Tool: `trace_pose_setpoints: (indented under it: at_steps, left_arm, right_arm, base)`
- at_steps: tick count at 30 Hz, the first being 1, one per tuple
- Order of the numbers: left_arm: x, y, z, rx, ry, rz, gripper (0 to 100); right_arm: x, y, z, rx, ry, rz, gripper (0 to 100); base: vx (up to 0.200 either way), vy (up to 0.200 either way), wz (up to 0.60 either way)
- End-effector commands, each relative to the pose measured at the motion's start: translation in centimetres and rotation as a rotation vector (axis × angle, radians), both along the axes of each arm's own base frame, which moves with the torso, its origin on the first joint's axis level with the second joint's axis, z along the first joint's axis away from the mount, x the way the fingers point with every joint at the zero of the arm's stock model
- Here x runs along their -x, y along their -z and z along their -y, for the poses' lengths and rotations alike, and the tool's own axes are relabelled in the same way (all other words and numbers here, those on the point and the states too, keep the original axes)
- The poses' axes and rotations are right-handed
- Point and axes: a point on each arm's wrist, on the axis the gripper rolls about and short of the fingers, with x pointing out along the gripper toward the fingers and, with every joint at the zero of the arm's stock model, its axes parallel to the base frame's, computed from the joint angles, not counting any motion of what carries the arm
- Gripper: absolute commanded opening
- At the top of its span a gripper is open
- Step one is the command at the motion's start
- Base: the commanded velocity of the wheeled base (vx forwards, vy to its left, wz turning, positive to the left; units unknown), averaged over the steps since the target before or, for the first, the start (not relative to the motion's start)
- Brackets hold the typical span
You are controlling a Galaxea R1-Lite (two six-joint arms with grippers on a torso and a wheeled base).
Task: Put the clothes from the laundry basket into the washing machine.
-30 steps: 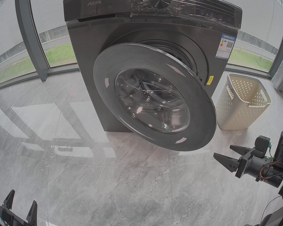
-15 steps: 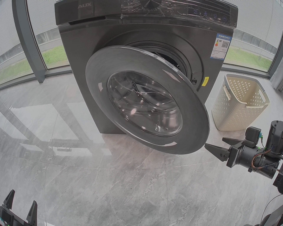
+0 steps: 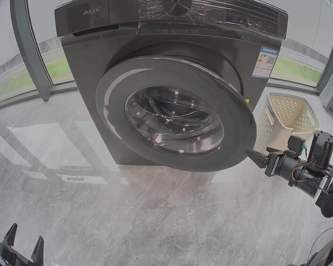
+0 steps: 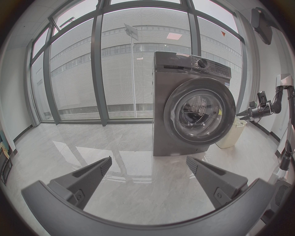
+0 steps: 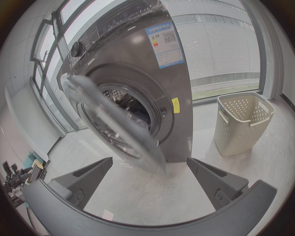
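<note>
Far left, near corner: left gripper (image 3: pixel 26 233), one of two, hangs low over grey stone floor (image 3: pixel 138 214), jaws spread wide, holding nothing. Left wrist view confirms it (image 4: pixel 147 161): both fingers well apart, bare floor between them.

Centre, far: one washing machine (image 3: pixel 86 69), dark grey front-loader, standing on the floor before tall windows (image 3: pixel 20 52). One round door (image 3: pixel 114 114), hinged at left, ajar and swung out toward the near side; one glass porthole (image 3: pixel 173 119) in its middle. One dial (image 3: pixel 177 5) on the top panel under clear wrap. Pale lettering (image 3: pixel 91 11) at the panel's left end. Two stickers on the front: one blue-and-white (image 3: pixel 266 62) upper right, one small yellow (image 3: pixel 247 101) below it.

Right wrist view looks past the door edge into the drum (image 5: pixel 132 104): something dark lies inside; cannot tell what.

Right of machine: one laundry basket (image 3: pixel 262 131), cream, perforated, upright on the floor just beside the machine's right side, its inner walls showing.

Near right: right gripper (image 3: pixel 258 151), jaws wide, clasping nothing. The forward fingertip sits at the door's lower right rim; cannot tell if touching.
</note>
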Motion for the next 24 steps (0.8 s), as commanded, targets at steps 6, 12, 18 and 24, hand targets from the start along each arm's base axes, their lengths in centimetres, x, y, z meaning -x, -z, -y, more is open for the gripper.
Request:
trace_pose_setpoints:
  at_steps: [6,12,18,24]
  left_arm:
    - [-0.1,0.5,0.0,0.002,0.000,-0.012,100]
    - [-0.1,0.4,0.0,0.005,0.000,-0.010,100]
    - [-0.1,0.5,0.0,0.005,0.000,-0.012,100]
    - [-0.1,0.5,0.0,0.005,0.000,-0.012,100]
  right_arm:
    - [2.3,2.3,-2.8,0.033,-0.160,-0.077,100]
    - [1.6,1.1,-4.5,-0.021,-0.203,0.030,100]
    - [0.0,0.0,-5.2,-0.068,-0.185,0.132,100]
    - [-1.8,-1.3,-5.1,-0.094,-0.143,0.203,100]
  base:
    - [0.067,0.000,0.00]
    - [0.200,0.000,0.00]
    - [0.133,0.000,0.00]
    - [0.000,0.000,0.00]
